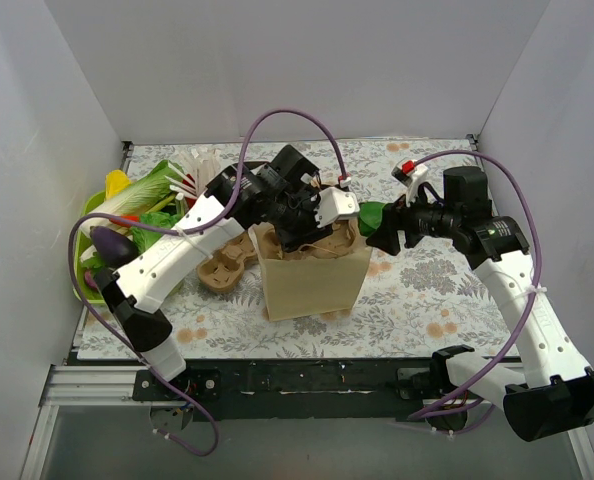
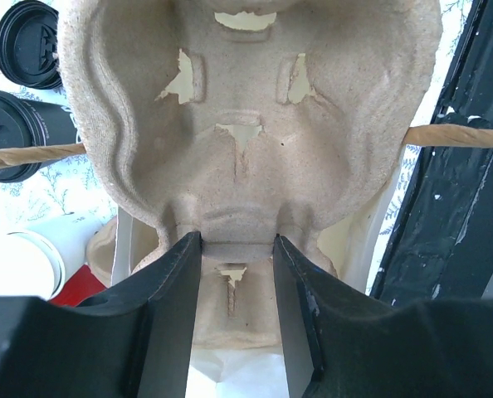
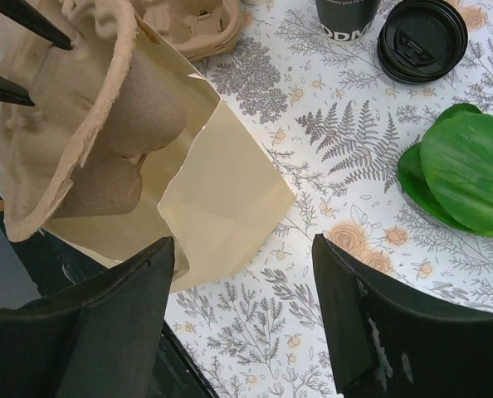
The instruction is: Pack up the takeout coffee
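Observation:
My left gripper (image 2: 236, 240) is shut on the narrow middle of a pulp cup carrier (image 2: 246, 116) and holds it tilted in the mouth of the open paper bag (image 1: 312, 280). The left gripper (image 1: 312, 222) sits above the bag in the top view. My right gripper (image 3: 242, 249) is open and empty, just right of the bag (image 3: 222, 191); it also shows in the top view (image 1: 382, 233). A round black lid (image 3: 421, 37) shows from above beside a dark cup (image 3: 346, 15). I cannot tell whether a cream cup sits under that lid. The cups are hidden behind the left arm in the top view.
A lidless cream cup (image 2: 22, 261) and a red cup (image 2: 72, 292) stand left of the bag. A second pulp carrier (image 1: 227, 265) lies on the table. A green leaf (image 3: 471, 166) lies to the right. A green basket of vegetables (image 1: 127, 215) stands at far left.

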Robot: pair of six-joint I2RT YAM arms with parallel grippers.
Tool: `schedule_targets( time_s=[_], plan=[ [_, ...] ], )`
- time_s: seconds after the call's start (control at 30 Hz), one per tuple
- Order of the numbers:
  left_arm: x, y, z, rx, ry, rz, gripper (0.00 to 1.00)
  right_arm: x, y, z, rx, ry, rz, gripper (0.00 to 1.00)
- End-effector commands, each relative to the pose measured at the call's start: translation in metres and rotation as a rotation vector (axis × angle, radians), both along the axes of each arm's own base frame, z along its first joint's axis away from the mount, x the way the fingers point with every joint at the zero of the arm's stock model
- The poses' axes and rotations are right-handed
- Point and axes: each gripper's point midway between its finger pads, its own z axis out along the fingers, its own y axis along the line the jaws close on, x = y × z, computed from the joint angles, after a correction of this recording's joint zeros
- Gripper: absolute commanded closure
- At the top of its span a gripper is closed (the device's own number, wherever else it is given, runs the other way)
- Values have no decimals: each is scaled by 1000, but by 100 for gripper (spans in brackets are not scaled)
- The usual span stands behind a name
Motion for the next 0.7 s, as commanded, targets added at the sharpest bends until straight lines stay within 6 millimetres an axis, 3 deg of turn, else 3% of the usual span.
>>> schedule_targets(
  time_s=[0.0,0.37,0.67],
  plan=[
    [-12,7,17,-44,-7,-1,100,16,-6,23,29,-46,-81,26],
    [-21,8,-15,28,115,31,100,39,5,60,153,-9,-108,27],
    [-23,19,-40,108,155,64,100,38,6,50,155,-3,-98,28]
  ],
)
